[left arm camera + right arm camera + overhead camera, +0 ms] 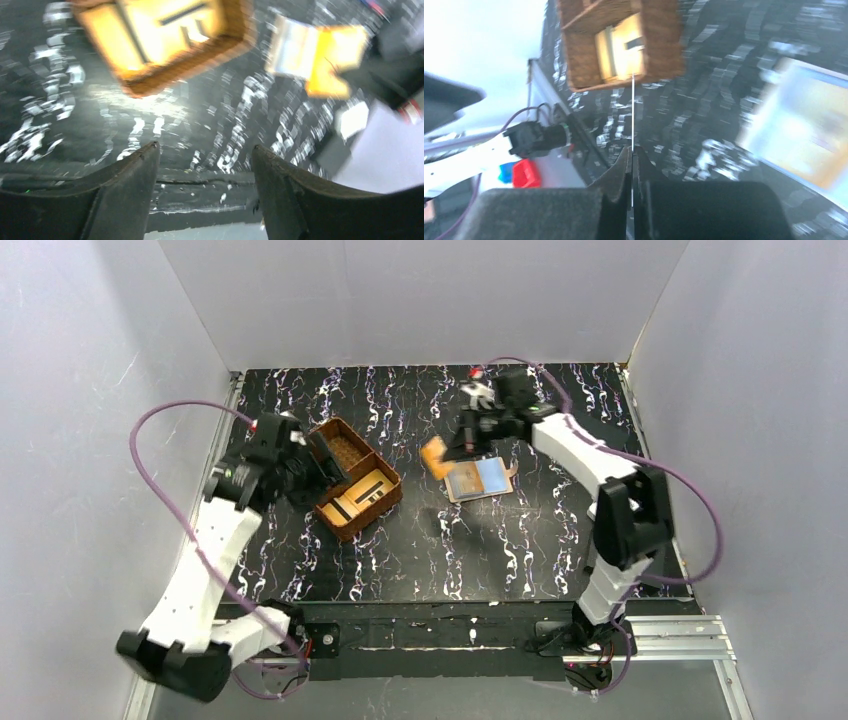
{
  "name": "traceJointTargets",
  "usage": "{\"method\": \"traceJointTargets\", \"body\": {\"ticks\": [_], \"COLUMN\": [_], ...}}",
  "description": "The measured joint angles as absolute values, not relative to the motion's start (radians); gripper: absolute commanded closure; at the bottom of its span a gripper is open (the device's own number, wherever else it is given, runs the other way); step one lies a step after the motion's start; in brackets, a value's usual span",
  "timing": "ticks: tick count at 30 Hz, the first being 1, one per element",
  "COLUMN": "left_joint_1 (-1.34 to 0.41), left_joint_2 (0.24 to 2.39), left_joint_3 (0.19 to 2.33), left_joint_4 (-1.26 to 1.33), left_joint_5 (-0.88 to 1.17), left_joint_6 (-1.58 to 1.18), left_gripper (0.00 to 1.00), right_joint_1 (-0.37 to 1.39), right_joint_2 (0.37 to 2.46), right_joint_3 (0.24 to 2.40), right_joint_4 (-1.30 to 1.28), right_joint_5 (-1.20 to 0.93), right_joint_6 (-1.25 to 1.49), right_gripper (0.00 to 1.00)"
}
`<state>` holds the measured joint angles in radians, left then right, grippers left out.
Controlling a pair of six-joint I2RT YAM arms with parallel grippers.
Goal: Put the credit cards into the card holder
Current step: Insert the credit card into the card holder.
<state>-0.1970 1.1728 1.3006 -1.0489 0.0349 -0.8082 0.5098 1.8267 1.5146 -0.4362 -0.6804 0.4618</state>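
- At the right tool (632, 155): jaws clamped on one card (632, 110), seen edge-on.
- Just beside it, toward the bases: holder (480, 480), open on the counter (500, 560), long axis roughly left-right. The right arm is the nearer.
- Farther left: tray (352, 532) holding more cards (358, 495). The left tool (205, 150) is beside it, jaws apart, empty.
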Motion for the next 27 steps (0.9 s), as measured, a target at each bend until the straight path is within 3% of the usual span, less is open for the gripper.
{"method": "traceJointTargets", "body": {"ticks": [5,10,16,21,27], "left_joint_1": [-0.481,-0.604,-0.639,-0.638,-0.637], "left_joint_2": [1.064,1.328,1.631,1.671,1.713], "left_joint_3": [1.256,1.253,1.219,1.221,1.221], "left_joint_4": [-0.768,-0.377,-0.047,0.110,0.396], "left_joint_5": [0.099,0.235,0.363,0.400,0.469], "left_joint_6": [-0.809,-0.865,-1.008,-1.070,-1.184], "left_gripper": [0.30,0.30,0.32,0.37,0.53], "right_joint_1": [0.260,0.105,0.041,0.036,0.033], "right_joint_2": [1.642,1.610,1.543,1.496,1.515], "right_joint_3": [1.197,0.993,0.915,0.821,0.752], "right_joint_4": [-0.333,-0.171,0.132,0.504,0.929], "right_joint_5": [-0.728,-0.896,-1.012,-1.073,-1.081], "right_joint_6": [0.371,0.454,0.659,0.938,1.303], "right_gripper": [0.99,0.99,0.99,0.99,0.99]}}
